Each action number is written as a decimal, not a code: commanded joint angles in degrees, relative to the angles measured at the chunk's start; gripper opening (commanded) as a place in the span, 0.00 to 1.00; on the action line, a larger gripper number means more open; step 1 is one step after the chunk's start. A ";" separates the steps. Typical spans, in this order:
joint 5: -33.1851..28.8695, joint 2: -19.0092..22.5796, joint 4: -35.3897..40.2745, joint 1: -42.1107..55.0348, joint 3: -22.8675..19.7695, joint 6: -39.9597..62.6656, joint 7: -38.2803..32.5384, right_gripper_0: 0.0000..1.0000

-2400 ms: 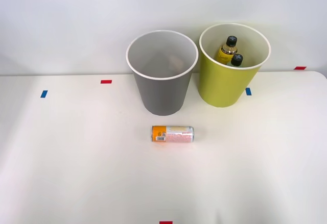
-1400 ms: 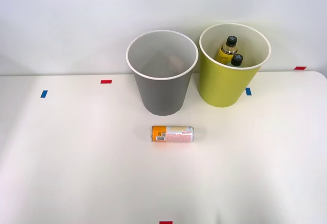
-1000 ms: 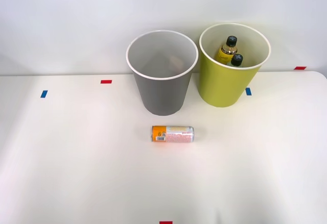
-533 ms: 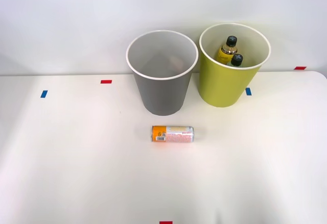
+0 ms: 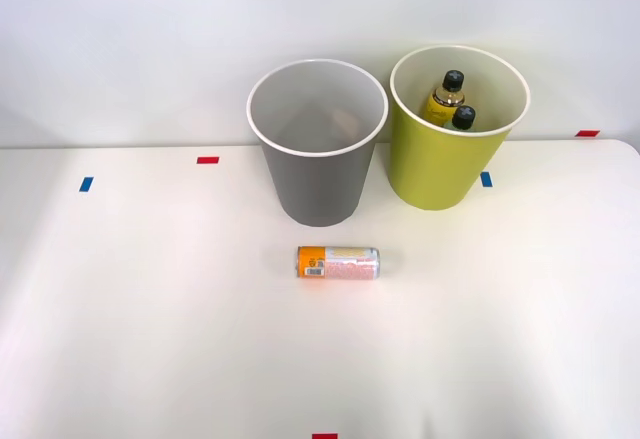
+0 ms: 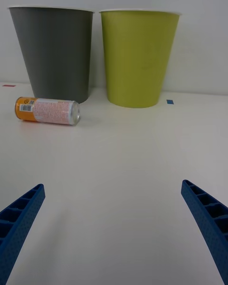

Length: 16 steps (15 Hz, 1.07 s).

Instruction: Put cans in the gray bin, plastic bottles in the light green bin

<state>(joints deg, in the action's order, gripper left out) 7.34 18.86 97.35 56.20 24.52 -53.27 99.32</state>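
Note:
A slim can [image 5: 337, 262] with an orange end band lies on its side on the white table, just in front of the gray bin [image 5: 318, 174]. In the right wrist view the can [image 6: 47, 110] lies before the gray bin [image 6: 54, 52], well ahead of my right gripper [image 6: 114, 228]. Its blue fingers [image 6: 204, 218] stand wide open with nothing between them. The light green bin [image 5: 445, 164] stands to the right of the gray one and holds two black-capped plastic bottles [image 5: 445, 99], one with a yellow body. The green bin [image 6: 138, 57] looks opaque from the wrist.
Small red tape marks [image 5: 207, 160] and blue tape marks [image 5: 86, 184] dot the table [image 5: 150, 319]. A pale wall rises close behind both bins. A faint brownish shape shows low inside the gray bin.

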 commanded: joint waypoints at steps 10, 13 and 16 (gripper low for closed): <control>-3.04 12.87 27.10 -5.92 -0.70 37.19 -0.26 1.00; -0.49 17.27 27.28 -12.25 0.00 40.88 -3.25 1.00; 1.53 18.67 29.21 -17.08 0.97 46.86 -4.75 1.00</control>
<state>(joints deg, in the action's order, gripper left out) 8.66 37.20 125.61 40.52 25.28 -8.50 94.68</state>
